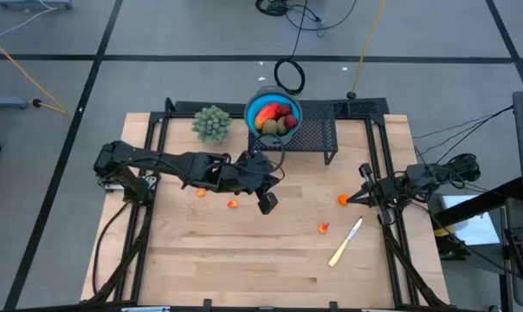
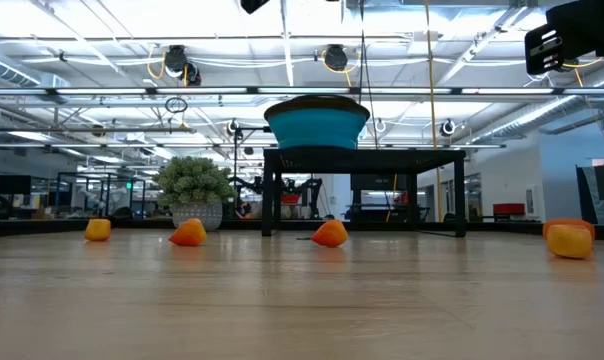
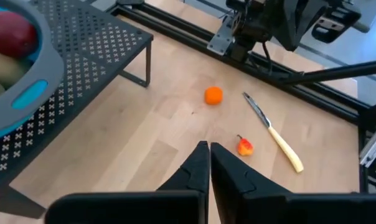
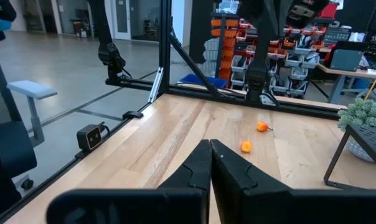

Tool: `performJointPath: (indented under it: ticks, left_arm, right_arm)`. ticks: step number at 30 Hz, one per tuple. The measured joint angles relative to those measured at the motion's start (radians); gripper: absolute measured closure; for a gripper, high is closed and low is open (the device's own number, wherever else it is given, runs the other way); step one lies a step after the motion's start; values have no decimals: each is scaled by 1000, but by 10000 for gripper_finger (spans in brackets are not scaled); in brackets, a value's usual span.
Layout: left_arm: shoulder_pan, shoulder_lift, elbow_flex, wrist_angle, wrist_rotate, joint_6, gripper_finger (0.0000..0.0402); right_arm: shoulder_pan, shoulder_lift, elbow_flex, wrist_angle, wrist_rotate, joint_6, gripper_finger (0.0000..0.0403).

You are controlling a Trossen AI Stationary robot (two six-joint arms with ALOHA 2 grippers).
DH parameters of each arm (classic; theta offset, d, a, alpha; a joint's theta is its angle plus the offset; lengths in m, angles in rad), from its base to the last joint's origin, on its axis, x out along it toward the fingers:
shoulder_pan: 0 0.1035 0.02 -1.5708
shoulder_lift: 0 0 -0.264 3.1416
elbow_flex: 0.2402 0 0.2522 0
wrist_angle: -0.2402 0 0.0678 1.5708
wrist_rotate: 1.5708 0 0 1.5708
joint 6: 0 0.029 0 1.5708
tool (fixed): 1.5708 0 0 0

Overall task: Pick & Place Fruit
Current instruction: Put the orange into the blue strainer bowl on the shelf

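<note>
A blue bowl [image 1: 274, 115] stands on a black perforated stand [image 1: 318, 136] at the table's far side. It holds fruit: a red-yellow piece [image 1: 268, 113] and brown-olive and dark red ones. Small orange fruit bits lie on the wood: three [image 1: 202, 192] [image 1: 233, 204] near my left arm, two [image 1: 342, 199] [image 1: 324, 228] toward the right. My left gripper [image 1: 267, 205] [image 3: 209, 151] hangs shut and empty above the table's middle, just in front of the stand. My right gripper [image 4: 210, 148] is shut and empty at the right edge.
A green bushy plant [image 1: 211, 123] stands left of the bowl. A pale-handled knife [image 1: 345, 242] lies slanting on the wood near the right, close to one orange bit. The rest of the table's near half is bare wood [image 1: 244, 260]. Black frame rails run along both sides.
</note>
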Motion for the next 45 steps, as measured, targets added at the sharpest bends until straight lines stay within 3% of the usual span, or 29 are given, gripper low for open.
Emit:
performJointPath:
  ticks: [11, 21, 30, 37, 45]
  left_arm:
    - [3, -8, 0, 3, 34, 116, 396]
    - [7, -8, 0, 2, 68, 189, 399]
    - [8, -8, -2, 7, 77, 205, 396]
    - [6, -36, -176, 256, 93, 169, 398]
    - [6, -109, -376, 412, 96, 128, 397]
  right_arm:
    - [0, 0, 0, 137, 0, 0, 403]
    - [0, 2, 0, 137, 0, 156, 400]
    - [0, 59, 0, 131, 0, 158, 402]
    - [0, 100, 0, 131, 0, 158, 402]
    - [0, 118, 1, 171, 0, 234, 402]
